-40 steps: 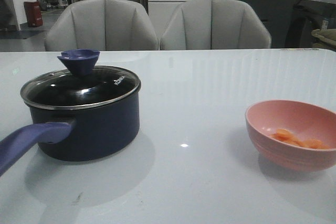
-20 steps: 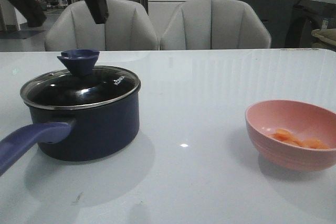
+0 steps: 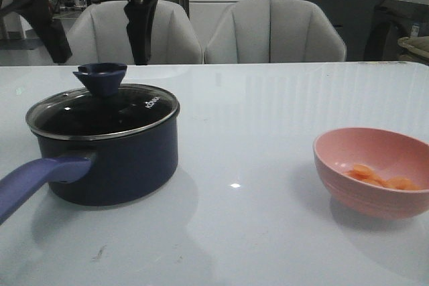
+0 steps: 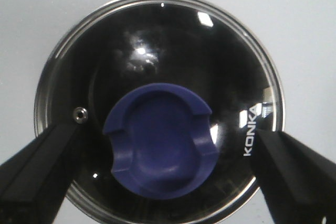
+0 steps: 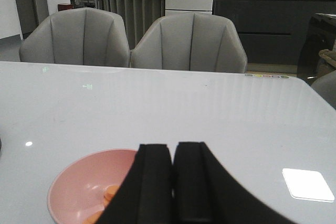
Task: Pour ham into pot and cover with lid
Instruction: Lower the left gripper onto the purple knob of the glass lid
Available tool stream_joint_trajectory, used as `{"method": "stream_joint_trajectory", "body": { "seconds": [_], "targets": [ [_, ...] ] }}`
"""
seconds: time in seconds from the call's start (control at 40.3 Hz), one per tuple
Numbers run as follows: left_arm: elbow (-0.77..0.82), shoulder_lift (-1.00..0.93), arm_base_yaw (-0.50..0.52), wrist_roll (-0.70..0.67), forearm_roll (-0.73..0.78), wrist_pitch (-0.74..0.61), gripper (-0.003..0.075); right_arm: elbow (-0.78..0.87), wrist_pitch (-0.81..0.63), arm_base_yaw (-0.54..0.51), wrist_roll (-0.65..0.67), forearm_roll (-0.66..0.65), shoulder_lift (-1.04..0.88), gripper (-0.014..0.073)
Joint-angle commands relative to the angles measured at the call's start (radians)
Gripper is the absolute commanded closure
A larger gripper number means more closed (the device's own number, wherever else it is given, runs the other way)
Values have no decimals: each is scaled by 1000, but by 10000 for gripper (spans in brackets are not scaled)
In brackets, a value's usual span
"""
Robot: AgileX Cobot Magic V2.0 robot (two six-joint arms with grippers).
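The light is dim and cool, with a grey-blue cast over the white table (image 3: pixel 268 98). A small bright glint sits on the tabletop between the pot (image 3: pixel 114 159) and the pink bowl (image 3: pixel 372 169), and a square glare patch shows in the right wrist view. Both vessels cast soft, wide shadows toward the camera. The glass lid (image 4: pixel 157 56) carries several sharp highlights. The left gripper (image 3: pixel 100 31) is dark and slightly smeared against the murky background. Fine grain softens every view.

closed right gripper (image 5: pixel 173 182) fingers short of pink bowl (image 5: pixel 73 182) holding orange ham (image 5: pixel 107 195) slices.
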Motion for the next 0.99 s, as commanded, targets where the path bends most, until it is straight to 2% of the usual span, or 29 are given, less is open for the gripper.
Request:
{"method": "stream_joint_trajectory", "body": {
  "seconds": [0.0, 0.347, 0.645, 0.818, 0.967],
  "targets": [
    [-43, -24, 13, -21, -8, -5, 29, 8, -82, -6, -1, -9, -20, 454],
    [-48, 23, 76, -21, -133, -7, 29, 8, -82, -6, -1, -9, -20, 454],
    [-50, 43, 80, -21, -140, -23, 34, 8, -82, -6, -1, -9, -20, 454],
    [-50, 58, 83, -21, -140, -35, 101, 8, -82, -6, -1, -9, -20, 454],
    [-52, 70, 83, -21, -140, -26, 192, 8, -82, -6, -1, -9, -20, 454]
  ]
}}
